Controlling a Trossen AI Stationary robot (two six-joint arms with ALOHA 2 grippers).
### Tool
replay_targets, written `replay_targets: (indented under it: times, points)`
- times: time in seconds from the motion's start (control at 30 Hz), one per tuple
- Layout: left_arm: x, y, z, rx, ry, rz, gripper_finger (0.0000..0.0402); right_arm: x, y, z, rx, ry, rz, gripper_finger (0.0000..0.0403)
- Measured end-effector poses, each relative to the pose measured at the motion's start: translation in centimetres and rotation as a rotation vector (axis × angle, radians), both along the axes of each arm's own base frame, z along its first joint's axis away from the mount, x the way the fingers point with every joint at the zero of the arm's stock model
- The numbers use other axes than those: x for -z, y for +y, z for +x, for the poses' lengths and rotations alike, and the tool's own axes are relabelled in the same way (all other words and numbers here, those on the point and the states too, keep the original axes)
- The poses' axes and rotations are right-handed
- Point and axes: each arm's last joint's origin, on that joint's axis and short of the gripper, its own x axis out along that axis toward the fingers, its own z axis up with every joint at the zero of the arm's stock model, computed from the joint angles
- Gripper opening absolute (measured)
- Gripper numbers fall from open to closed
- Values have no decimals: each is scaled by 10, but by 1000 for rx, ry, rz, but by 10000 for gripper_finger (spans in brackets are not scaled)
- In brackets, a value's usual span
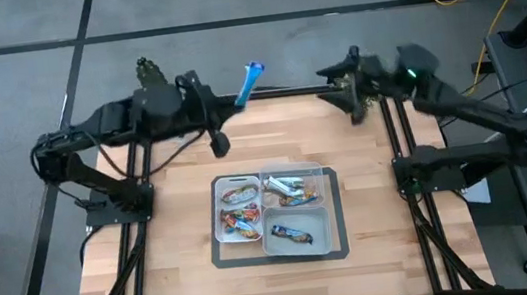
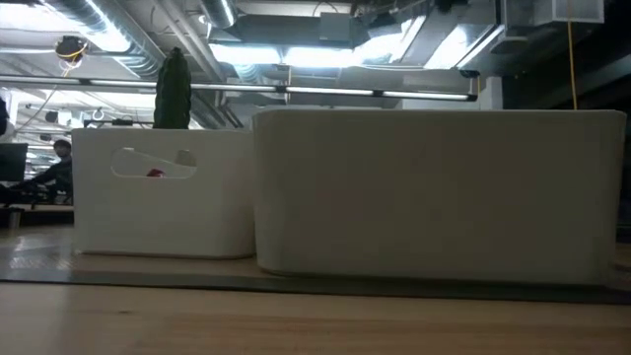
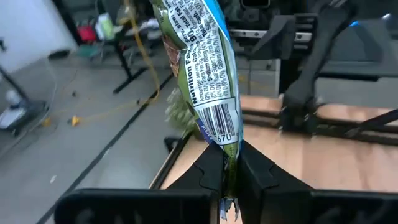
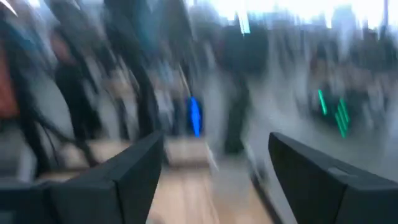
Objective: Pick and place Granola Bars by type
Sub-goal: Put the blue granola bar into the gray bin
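A blue and green foil bar (image 1: pixel 250 80) is lifted above the table's far edge, left of centre, in my left gripper (image 1: pixel 234 101), which is shut on it. In the left wrist view the bar (image 3: pixel 208 74) stands up past the fingers, barcode showing. The other bars lie in the divided tray (image 1: pixel 216 209): brown and orange ones (image 1: pixel 240 216) in the left compartment, silver-blue ones (image 1: pixel 294 190) in the far right one, one blue bar (image 1: pixel 291 233) in the near right one. My right gripper (image 1: pixel 345 87) hovers open over the far right edge, touching nothing. My left gripper pinches the bar between its two fingers (image 3: pixel 258 171) at the wrapper's end just below the barcode (image 3: pixel 225 152). A bit of the sealed end pokes out behind the fingers. The bar is lifted clear and sticks out beyond the fingertips toward the far edge.
The tray sits on a dark mat (image 1: pixel 219 259) in the middle of the wooden table (image 1: pixel 173 229); the low view shows only its white walls (image 2: pixel 434 197). Bare wood lies all around it. A person (image 2: pixel 54 173) sits far off in the room.
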Motion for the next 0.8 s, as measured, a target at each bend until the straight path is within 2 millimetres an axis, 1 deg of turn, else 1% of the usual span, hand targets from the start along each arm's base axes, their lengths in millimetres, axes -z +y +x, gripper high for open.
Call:
replay_targets:
  times: [0.1, 0.2, 0.33, 0.4, 0.53, 0.7, 0.8]
  points:
    - [1, -14, 11, 49, -22, 29, 12, 1, 16, -7, -25, -234, -12, 292]
    - [4, -25, 23, 83, -41, 31, 12, 1, 21, -6, -54, -313, 49, 292]
    - [10, -34, 38, 115, -37, 48, 13, -3, 25, 7, -133, -297, 80, 292]
    - [14, -38, 45, 132, -28, 61, 12, -9, 28, 15, -158, -299, 78, 294]
    - [18, -41, 55, 155, -30, 62, 13, -19, 31, 35, -201, -272, 75, 312]
    - [19, -42, 60, 165, -47, 75, 13, -30, 36, 62, -262, -190, 65, 348]
    - [18, -41, 60, 165, -53, 76, 12, -38, 43, 78, -301, -180, 32, 356]
